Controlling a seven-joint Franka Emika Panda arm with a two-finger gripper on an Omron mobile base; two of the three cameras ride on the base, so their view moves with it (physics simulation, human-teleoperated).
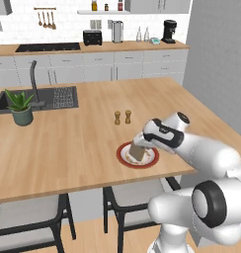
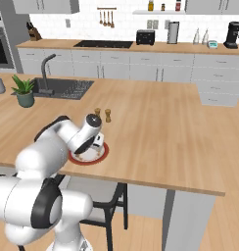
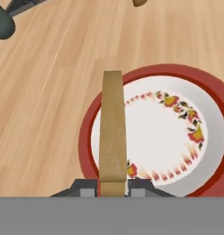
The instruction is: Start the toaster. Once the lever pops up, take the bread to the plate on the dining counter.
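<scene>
pincer [image 3: 112, 187] gripping bread [image 3: 112, 133], over plate [image 3: 210, 114]

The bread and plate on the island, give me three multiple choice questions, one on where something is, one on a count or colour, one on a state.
1. Where is the bread?
A. In the toaster
B. Above the plate, in the gripper
C. Beside the sink

2. What colour is the rim of the plate?
A. Blue
B. Red
C. Green

3. How does the bread stand?
A. Flat on the plate
B. On edge between the fingers
C. Broken in two

Answers: 1 B, the hand view shows the gripper holding it over the plate. 2 B, a red band circles the white centre. 3 B, its thin crust edge faces the hand camera.
</scene>
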